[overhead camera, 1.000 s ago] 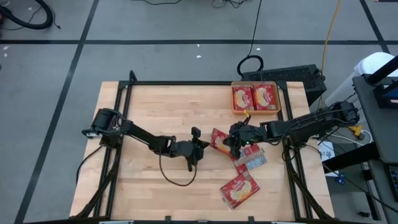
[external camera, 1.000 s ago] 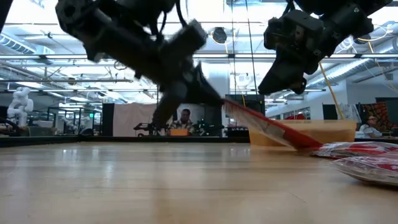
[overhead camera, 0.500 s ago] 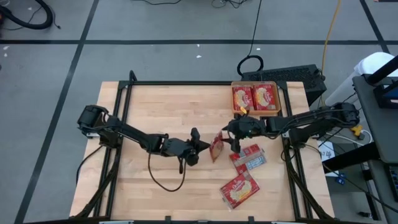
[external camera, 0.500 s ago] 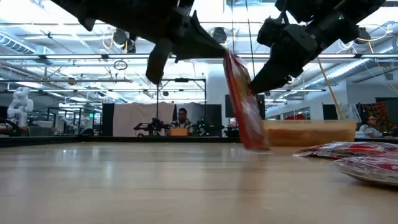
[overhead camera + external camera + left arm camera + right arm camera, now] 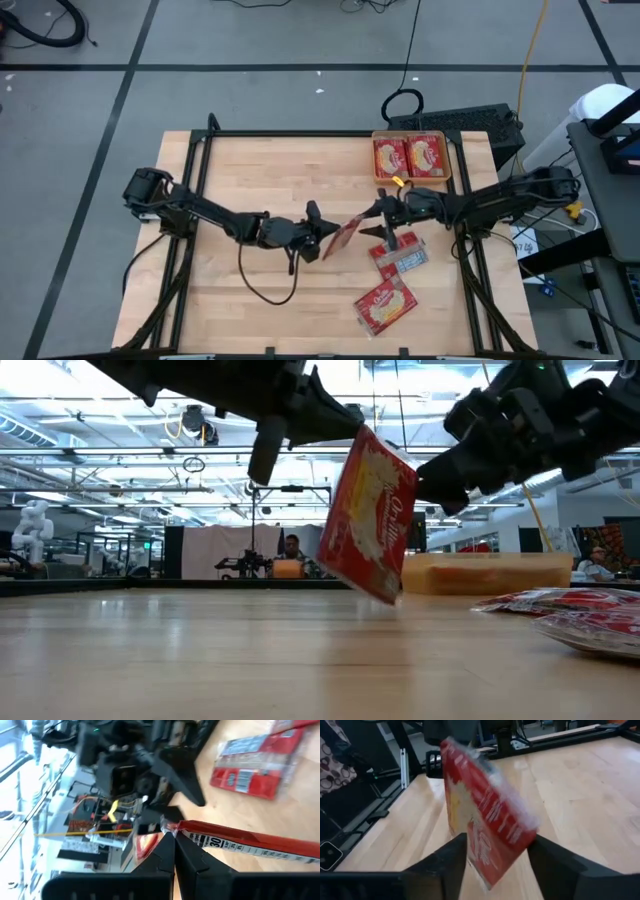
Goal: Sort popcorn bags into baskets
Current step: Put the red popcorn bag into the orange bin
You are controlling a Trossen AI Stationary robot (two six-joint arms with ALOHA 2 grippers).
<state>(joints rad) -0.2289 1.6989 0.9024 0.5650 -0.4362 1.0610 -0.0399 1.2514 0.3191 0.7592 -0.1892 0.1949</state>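
Note:
A red popcorn bag [image 5: 343, 234] hangs above the middle of the table, with my left gripper [image 5: 324, 232] shut on it. In the low view its cream-yellow picture face [image 5: 370, 520] shows. My right gripper [image 5: 380, 220] is open just to the bag's right. In the right wrist view its fingers [image 5: 445, 867] stand on either side of the bag's lower corner [image 5: 490, 870]; I cannot tell whether they touch it. Two more popcorn bags [image 5: 400, 256] [image 5: 385, 305] lie flat on the table. The orange basket [image 5: 411, 181] at the far right holds two bags. My left gripper pinches the bag's upper edge at a corner [image 5: 171, 827] between its two fingers. The fingers come nearly level from the table's left side. The bag hangs tilted below them, its lower corner [image 5: 385, 598] clear of the table.
A black box [image 5: 470, 122] and cables lie beyond the basket, off the table's far right corner. Black frame rails [image 5: 190, 160] run along the table's edges. Bare wood [image 5: 260, 170] covers the left half.
My left gripper has risen and rolled. The bag, which slanted with its lower end on the table, is now lifted clear and has turned its picture face toward the near edge. My right gripper has opened but stayed about where it was.

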